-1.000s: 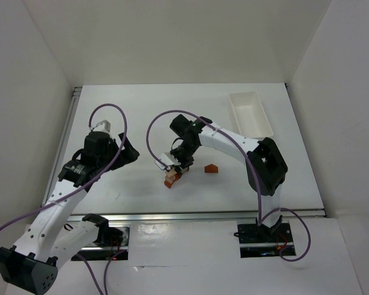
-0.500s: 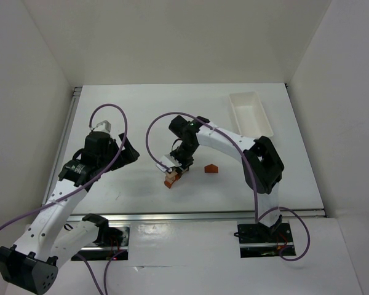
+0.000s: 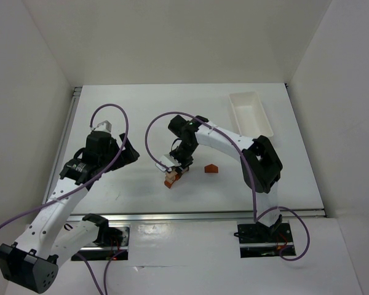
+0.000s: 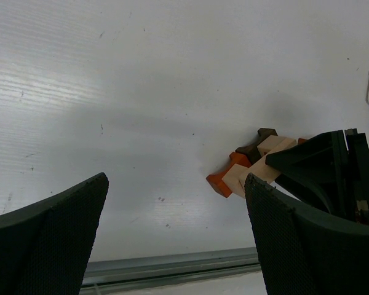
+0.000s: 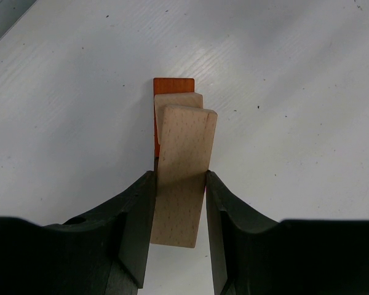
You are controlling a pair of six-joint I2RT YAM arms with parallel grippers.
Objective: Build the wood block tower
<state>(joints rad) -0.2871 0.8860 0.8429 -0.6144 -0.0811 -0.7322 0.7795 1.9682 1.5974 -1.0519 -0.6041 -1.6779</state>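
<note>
**Status.** The wood block tower (image 3: 170, 179) is partly assembled and sits low on the table (image 3: 123, 117). The right gripper (image 3: 176, 165) stands directly over it, its fingers pinched on a pale plank (image 5: 184, 141). Below that plank lie a second pale piece (image 5: 179, 98) and an orange-red base block (image 5: 173, 85), all roughly in line. Whether the held plank already rests on the tower cannot be told.

**Outstanding.** The house-shaped piece (image 3: 211, 168) lies on the table just right of the tower, apart from it and not placed. By judgement, seating the plank and adding this piece are what remain. The white tray (image 3: 251, 114) is far beyond the tower to its right, well apart.

**Left arm.** The left gripper (image 3: 128, 153) is well to the left of the tower, its fingers spread wide and holding nothing.

**View comparison.**
- The left wrist view alone shows the tower from the side. It shows a dark brown piece (image 4: 252, 149) behind the orange and pale blocks, and the blocks fanned rather than squarely stacked.
- The right wrist view alone confirms the grip: both finger pads are against the plank's long sides.
- Only the top view shows the house-shaped piece and the tray in full.
</note>
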